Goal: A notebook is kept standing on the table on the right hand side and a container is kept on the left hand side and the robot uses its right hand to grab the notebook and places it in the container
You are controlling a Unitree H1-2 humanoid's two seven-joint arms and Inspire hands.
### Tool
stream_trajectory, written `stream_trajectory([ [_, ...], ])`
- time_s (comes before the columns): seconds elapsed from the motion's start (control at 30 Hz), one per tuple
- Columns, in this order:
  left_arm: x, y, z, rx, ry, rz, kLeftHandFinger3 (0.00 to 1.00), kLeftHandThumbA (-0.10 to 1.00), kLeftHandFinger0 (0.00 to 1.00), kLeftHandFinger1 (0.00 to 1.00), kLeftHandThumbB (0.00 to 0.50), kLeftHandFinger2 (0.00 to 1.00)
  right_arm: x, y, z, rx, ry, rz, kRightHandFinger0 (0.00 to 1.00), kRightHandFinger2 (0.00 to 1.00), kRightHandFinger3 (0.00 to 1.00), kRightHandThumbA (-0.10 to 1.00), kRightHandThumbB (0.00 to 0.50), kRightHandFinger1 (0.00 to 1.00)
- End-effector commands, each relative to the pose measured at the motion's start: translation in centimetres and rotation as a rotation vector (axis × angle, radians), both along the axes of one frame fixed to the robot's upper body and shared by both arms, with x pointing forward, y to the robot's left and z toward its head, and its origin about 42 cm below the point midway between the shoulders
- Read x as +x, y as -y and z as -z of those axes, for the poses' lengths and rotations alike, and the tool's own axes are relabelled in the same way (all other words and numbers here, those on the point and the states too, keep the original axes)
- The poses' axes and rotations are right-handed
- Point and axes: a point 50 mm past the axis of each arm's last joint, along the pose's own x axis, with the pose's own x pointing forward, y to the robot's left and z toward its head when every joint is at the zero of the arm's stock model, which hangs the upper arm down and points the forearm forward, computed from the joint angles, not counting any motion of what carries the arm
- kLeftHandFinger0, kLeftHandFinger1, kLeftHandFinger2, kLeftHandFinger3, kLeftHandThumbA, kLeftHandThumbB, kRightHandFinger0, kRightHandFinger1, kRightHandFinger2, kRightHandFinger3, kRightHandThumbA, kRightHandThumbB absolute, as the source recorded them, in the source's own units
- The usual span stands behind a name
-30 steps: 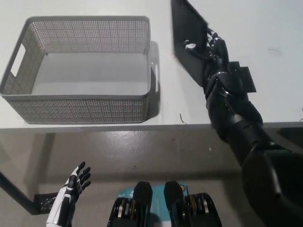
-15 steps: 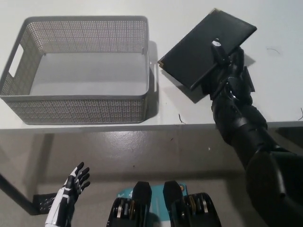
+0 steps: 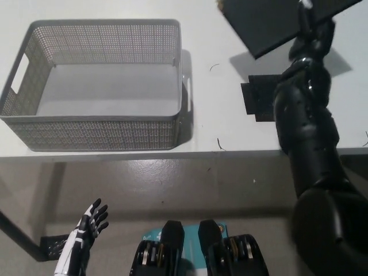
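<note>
- My right hand [image 3: 313,31] clamps the notebook [image 3: 276,20], held high above the table [image 3: 230,123], right of the container [image 3: 103,86].
- Left hand [image 3: 92,221] idles low, fingers spread, holding nothing.
- Next: carry leftward, level, clear the rim before lowering.
- Versus half a second ago: notebook higher, partly out of view; black base patch [image 3: 259,100] uncovered.

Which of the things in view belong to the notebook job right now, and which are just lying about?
In the job:
- notebook, held up by the right hand
- container, nothing in it

Lying about:
- black patch on the table
- left hand, open, resting below the table edge
</note>
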Motion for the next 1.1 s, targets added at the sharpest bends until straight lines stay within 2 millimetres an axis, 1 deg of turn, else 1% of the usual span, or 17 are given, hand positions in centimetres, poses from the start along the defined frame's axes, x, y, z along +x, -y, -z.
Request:
stream_trajectory([
  [0.0,-0.5,-0.4,-0.4,-0.001,0.046,0.015,1.0,1.0,1.0,1.0,0.178,1.0,-2.5,-2.6,-12.6,0.007,0.358,-0.093,0.0,0.67,0.89,-0.1,0.069,0.15],
  [0.07,-0.6,-0.3,-0.1,-0.002,0.043,0.021,1.0,1.0,1.0,1.0,0.184,1.0,-3.2,-4.4,-13.5,-0.03,0.366,-0.104,0.0,0.6,0.79,-0.1,0.105,0.08],
  [0.1,-0.6,-0.3,-0.1,0.008,0.046,0.019,1.0,1.0,1.0,1.0,0.178,1.0,-3.5,-7.2,-14.0,-0.13,0.373,-0.146,0.0,0.61,0.76,-0.1,0.088,0.12],
  [0.13,-0.5,-0.2,-0.1,0.008,0.047,0.019,1.0,1.0,1.0,1.0,0.179,1.0,-3.6,-7.3,-14.1,-0.137,0.374,-0.15,0.0,0.61,0.76,-0.1,0.087,0.12],
  [0.17,-0.4,-0.2,-0.2,0.007,0.047,0.013,1.0,1.0,1.0,1.0,0.177,1.0,-3.8,-9.8,-14.1,-0.187,0.376,-0.178,0.0,0.55,0.72,-0.1,0.089,0.09],
  [0.27,-0.2,-0.3,-0.6,0.014,0.053,0.02,1.0,1.0,1.0,1.0,0.178,1.0,-4.1,-13.7,-13.9,-0.263,0.37,-0.248,0.0,0.53,0.7,-0.1,0.09,0.09],
  [0.37,0.0,-0.3,-0.7,0.016,0.046,0.018,1.0,1.0,1.0,1.0,0.249,1.0,-4.3,-18.3,-12.6,-0.347,0.328,-0.306,0.0,0.71,0.82,-0.1,0.087,0.2],
  [0.5,0.1,-0.3,-0.7,0.021,0.045,0.021,1.0,1.0,1.0,1.0,0.256,1.0,-4.2,-21.7,-10.9,-0.451,0.277,-0.342,0.0,0.72,0.83,-0.1,0.08,0.26],
  [0.63,0.3,-0.3,-1.0,0.025,0.044,0.027,1.0,1.0,1.0,1.0,0.223,1.0,-4.4,-24.4,-9.9,-0.525,0.225,-0.383,0.0,0.59,0.79,-0.1,0.073,0.16],
  [0.67,0.3,-0.3,-1.1,0.026,0.04,0.035,1.0,1.0,1.0,1.0,0.251,1.0,-4.7,-25.4,-9.3,-0.6,0.197,-0.38,0.0,0.56,0.8,-0.1,0.079,0.14],
  [0.83,0.4,-0.2,-1.0,0.032,0.041,0.041,1.0,1.0,1.0,1.0,0.265,1.0,-4.9,-26.4,-8.1,-0.676,0.152,-0.367,0.0,0.63,0.63,-0.1,0.109,0.16],
  [0.87,0.4,-0.2,-1.0,0.039,0.044,0.045,1.0,1.0,1.0,1.0,0.27,1.0,-5.0,-26.4,-7.8,-0.698,0.146,-0.338,0.09,0.79,0.78,-0.01,0.165,0.32],
  [0.9,0.4,-0.2,-1.0,0.042,0.044,0.046,1.0,1.0,1.0,1.0,0.27,1.0,-5.0,-26.3,-7.7,-0.712,0.142,-0.327,0.11,0.7,0.69,0.11,0.168,0.33],
  [0.93,0.4,-0.2,-1.0,0.042,0.044,0.048,1.0,1.0,1.0,1.0,0.278,1.0,-4.9,-26.2,-7.5,-0.725,0.151,-0.335,0.45,1.0,1.0,0.32,0.312,0.75],
  [0.97,0.5,-0.1,-1.1,0.038,0.043,0.049,1.0,1.0,1.0,1.0,0.281,1.0,-4.7,-26.0,-7.0,-0.741,0.177,-0.39,0.7,1.0,1.0,0.46,0.315,0.91],
  [1.0,0.6,-0.1,-1.2,0.034,0.04,0.05,1.0,1.0,1.0,1.0,0.305,1.0,-4.5,-25.8,-6.7,-0.727,0.203,-0.445,0.94,1.0,1.0,0.54,0.359,1.0],
  [1.07,0.6,-0.2,-1.4,0.034,0.037,0.053,1.0,1.0,1.0,1.0,0.315,1.0,-4.2,-25.2,-6.4,-0.74,0.221,-0.48,1.0,1.0,1.0,0.67,0.417,1.0],
])
